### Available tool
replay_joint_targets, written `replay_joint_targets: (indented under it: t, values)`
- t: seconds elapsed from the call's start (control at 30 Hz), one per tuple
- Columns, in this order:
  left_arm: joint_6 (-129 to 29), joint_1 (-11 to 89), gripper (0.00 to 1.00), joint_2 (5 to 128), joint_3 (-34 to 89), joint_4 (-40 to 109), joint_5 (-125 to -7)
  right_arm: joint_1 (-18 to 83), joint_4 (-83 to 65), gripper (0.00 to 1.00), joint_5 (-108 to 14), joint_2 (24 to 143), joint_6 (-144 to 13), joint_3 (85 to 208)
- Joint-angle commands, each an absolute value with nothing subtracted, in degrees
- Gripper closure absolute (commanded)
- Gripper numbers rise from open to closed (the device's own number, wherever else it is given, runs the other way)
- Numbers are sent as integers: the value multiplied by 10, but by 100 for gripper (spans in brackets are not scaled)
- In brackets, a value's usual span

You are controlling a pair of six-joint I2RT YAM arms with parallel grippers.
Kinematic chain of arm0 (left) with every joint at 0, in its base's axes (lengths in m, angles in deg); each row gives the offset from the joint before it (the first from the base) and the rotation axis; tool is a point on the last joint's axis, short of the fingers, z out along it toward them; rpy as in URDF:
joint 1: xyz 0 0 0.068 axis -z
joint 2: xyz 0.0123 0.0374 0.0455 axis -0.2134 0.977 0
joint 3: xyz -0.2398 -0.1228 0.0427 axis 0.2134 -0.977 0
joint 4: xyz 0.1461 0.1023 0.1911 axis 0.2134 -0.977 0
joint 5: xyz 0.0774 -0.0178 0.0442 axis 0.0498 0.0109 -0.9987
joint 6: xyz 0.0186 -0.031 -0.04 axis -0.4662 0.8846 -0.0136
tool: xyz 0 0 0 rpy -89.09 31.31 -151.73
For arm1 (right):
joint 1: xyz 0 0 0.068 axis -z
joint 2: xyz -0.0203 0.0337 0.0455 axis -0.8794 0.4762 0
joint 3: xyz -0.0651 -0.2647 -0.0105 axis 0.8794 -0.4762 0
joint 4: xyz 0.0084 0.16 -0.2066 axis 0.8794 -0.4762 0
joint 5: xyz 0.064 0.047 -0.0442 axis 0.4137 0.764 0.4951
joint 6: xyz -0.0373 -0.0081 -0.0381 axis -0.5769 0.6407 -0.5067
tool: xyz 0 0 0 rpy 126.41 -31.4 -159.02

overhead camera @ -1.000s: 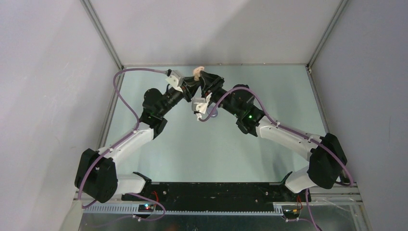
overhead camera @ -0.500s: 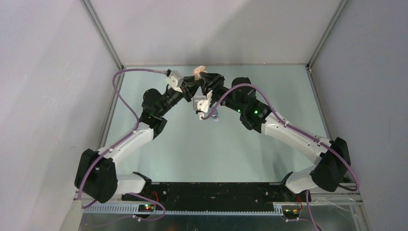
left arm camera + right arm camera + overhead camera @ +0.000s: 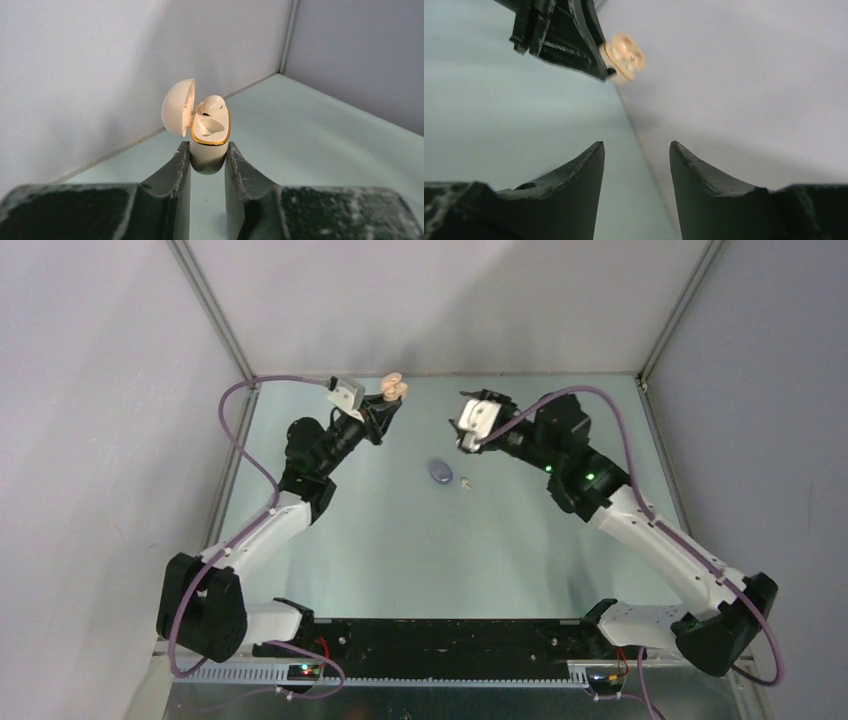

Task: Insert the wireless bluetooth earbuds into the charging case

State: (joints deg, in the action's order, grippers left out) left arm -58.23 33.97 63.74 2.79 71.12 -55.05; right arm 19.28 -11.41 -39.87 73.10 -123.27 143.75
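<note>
Cream charging case, lid open, is pinched in the left gripper, one cream earbud inside. The right gripper is spread, holding nothing. Another tiny earbud lies on the table; likely light and slippery, so pinch its sides.

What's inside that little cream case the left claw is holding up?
One cream earbud stands in the open cream case, poking above its rim. The slot beside it looks empty, though I can't be sure. The case's bottom is hidden in the grip of the left claw.
</note>
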Motion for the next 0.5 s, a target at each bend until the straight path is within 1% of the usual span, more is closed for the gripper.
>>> replay_joint_targets:
  t: [0.0,0.03,0.07,0.13,0.23,0.3,0.33,0.37,0.4,0.43,0.47]
  values:
    - [-573,311,100,594,36,669,-543,267,-232,49,-363,735,-985,1446]
    - [-577,303,100,589,31,650,-536,295,-261,50,-336,743,-944,1446]
    - [-579,299,100,578,28,641,-533,318,-279,53,-315,766,-938,1449]
    - [-590,291,100,557,18,613,-516,340,-346,58,-258,811,-960,1464]
    - [-606,278,100,523,6,559,-484,370,-496,60,-152,889,-1060,1515]
    - [-610,269,100,505,0,530,-453,383,-582,60,-115,977,-1124,1574]
    - [-613,266,100,499,0,510,-431,386,-612,59,-109,1001,-1144,1621]
    - [-613,260,100,490,-1,499,-419,387,-658,58,-109,1046,-1173,1643]
    - [-627,258,100,487,-1,478,-400,389,-679,58,-111,1072,-1185,1692]
    - [-634,254,100,481,-1,467,-392,390,-715,59,-116,1122,-1201,1740]
    - [-645,253,100,478,-2,445,-376,392,-727,60,-120,1146,-1203,1765]
